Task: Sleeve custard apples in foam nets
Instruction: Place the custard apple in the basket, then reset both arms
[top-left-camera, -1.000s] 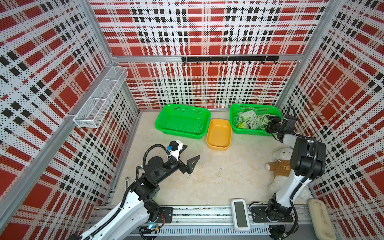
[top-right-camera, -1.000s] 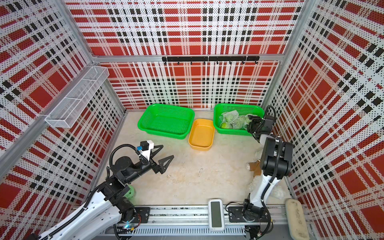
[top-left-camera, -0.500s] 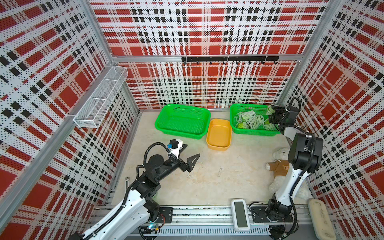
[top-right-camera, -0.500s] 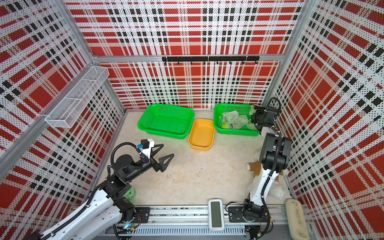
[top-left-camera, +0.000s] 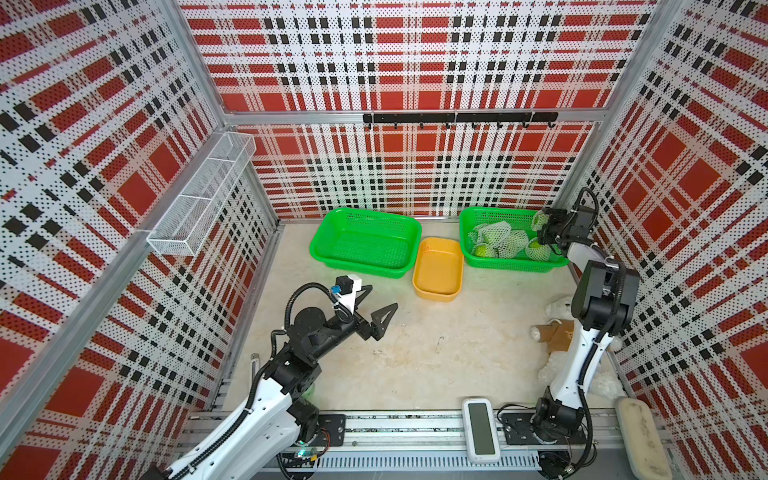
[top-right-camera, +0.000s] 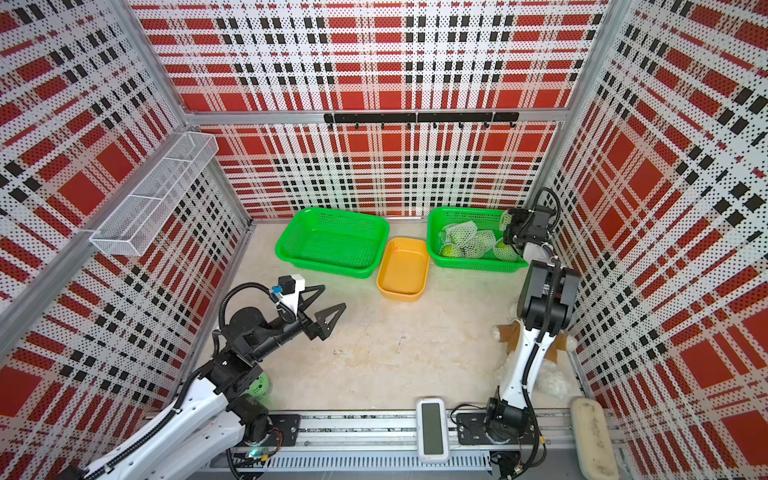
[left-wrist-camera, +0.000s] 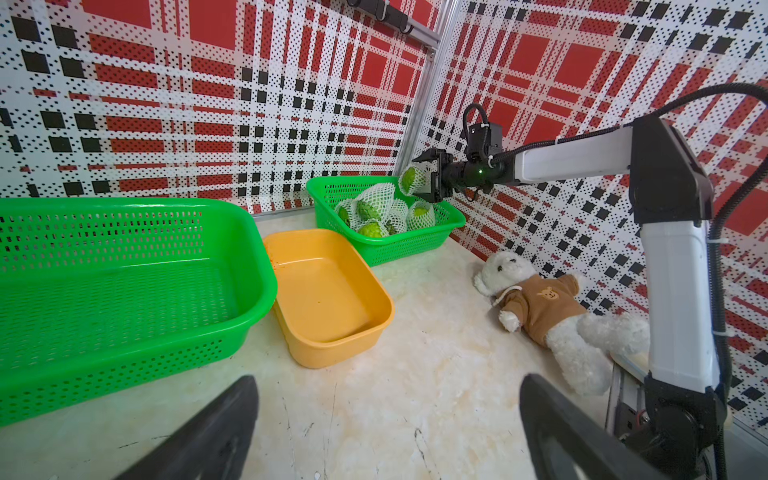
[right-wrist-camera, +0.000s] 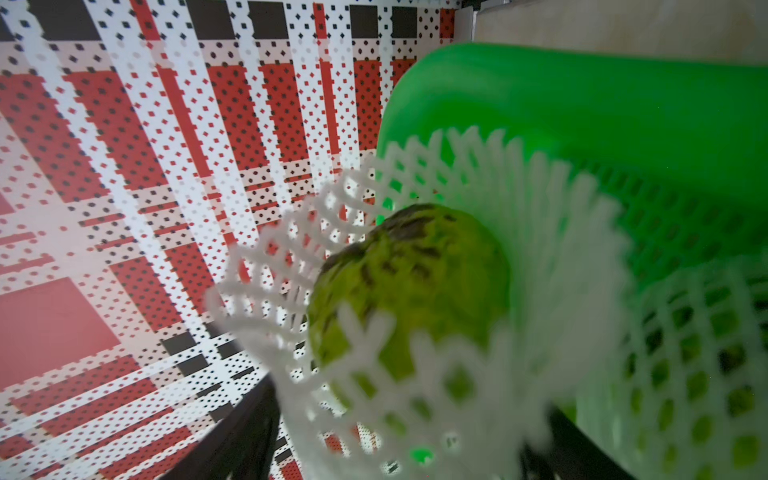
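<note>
A custard apple (right-wrist-camera: 407, 286), sleeved in its foam net (right-wrist-camera: 415, 399), is seen slipping free of the right gripper (top-left-camera: 545, 227). The jaws have just been spread wide over the far corner of the green basket (top-left-camera: 515, 266), where other sleeved fruits (top-left-camera: 498, 241) are piled. The left gripper (top-left-camera: 382, 298) is held apart and empty above the table (top-left-camera: 436, 353). Another fruit is judged delivered.

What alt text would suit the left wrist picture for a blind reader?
The right arm's end effector hangs above a green basket of net-wrapped custard apples, one netted fruit between its jaws. Nearer stand an empty yellow tub and an empty larger green basket; a white teddy bear lies on the table.
</note>
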